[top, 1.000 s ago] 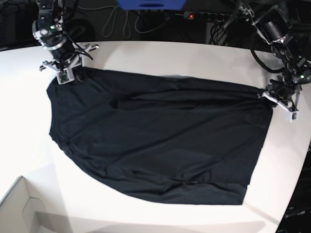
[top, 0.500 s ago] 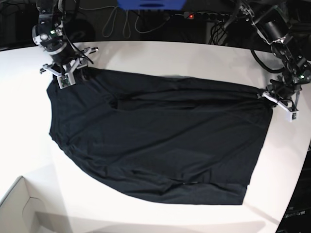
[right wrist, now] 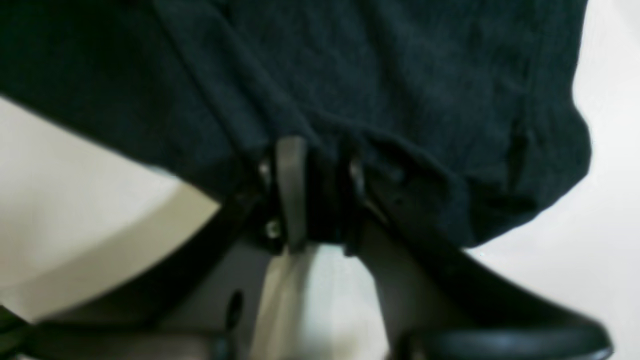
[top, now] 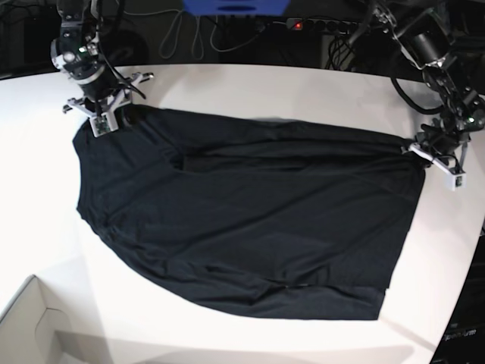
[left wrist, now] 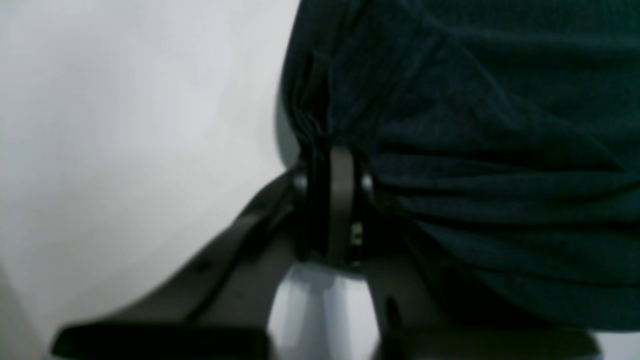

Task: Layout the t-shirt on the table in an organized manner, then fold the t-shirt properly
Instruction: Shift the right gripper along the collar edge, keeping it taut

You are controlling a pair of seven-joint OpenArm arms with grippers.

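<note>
The black t-shirt (top: 250,220) lies spread across the white table (top: 303,91), with some creases along its far edge. My left gripper (top: 415,148) is at the shirt's far right corner. In the left wrist view this gripper (left wrist: 332,150) is shut on bunched t-shirt (left wrist: 475,125) fabric. My right gripper (top: 114,114) is at the shirt's far left corner. Seen from the right wrist, that gripper (right wrist: 320,150) has its fingers slightly open and closing on a fold of the t-shirt (right wrist: 375,75), with the fingertips in view over the cloth.
A pale cardboard box corner (top: 30,326) sits at the near left. Cables and a power strip (top: 318,24) lie beyond the table's far edge. The table's curved edge (top: 466,258) runs close to the shirt on the right.
My right gripper has shifted slightly at the shirt's far left corner. The shirt's outline and the left arm look unchanged.
</note>
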